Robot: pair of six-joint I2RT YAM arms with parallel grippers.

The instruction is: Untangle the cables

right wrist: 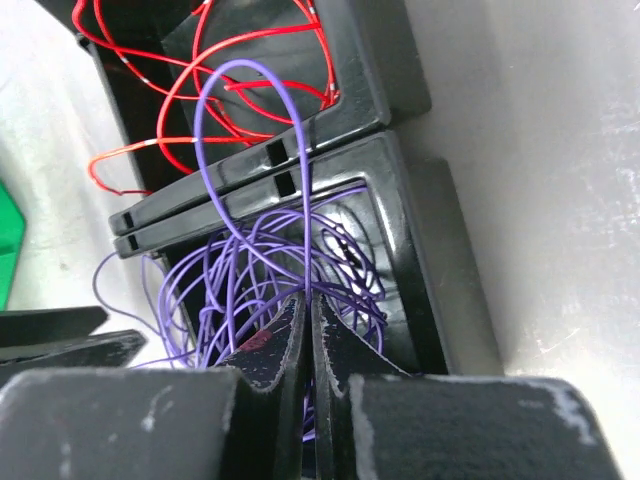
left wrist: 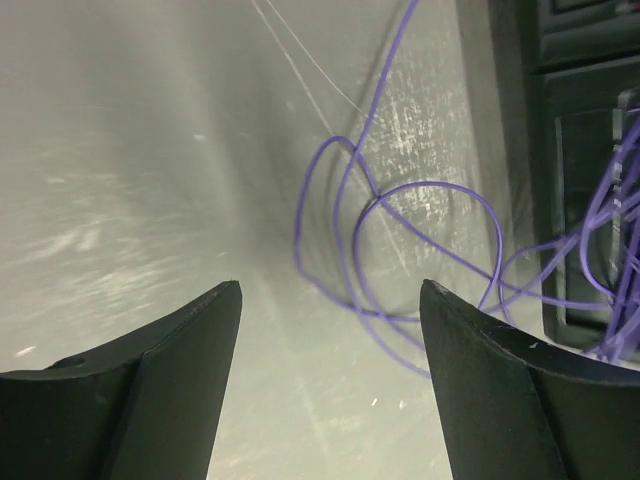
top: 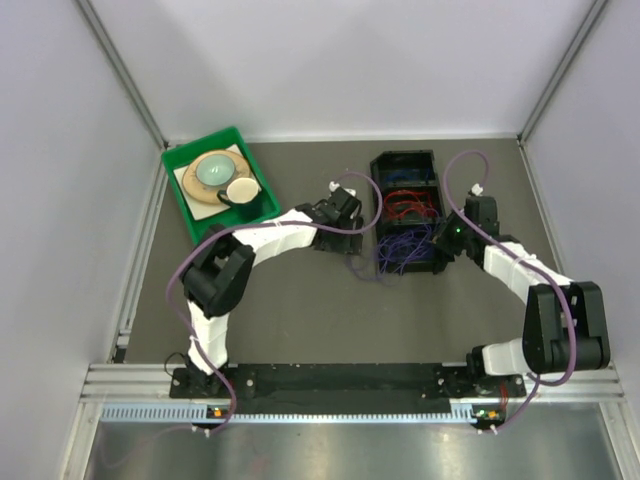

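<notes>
One purple cable loop (right wrist: 245, 63) is pinched in the closed right gripper (right wrist: 308, 310), likely to pull it from the black tray (right wrist: 400, 180); the left gripper (left wrist: 330, 290) hangs wide, empty.

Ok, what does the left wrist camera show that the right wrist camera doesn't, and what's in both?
Left wrist only: the left gripper, open, over thin purple cable loops lying on the grey table beside the black plastic compartment tray.
Right wrist only: the right gripper shut on a tall purple cable loop rising from the near compartment, thin red cables in the next compartment, and a green bin corner.
Both: that tray, with purple cable tangled in it.
</notes>
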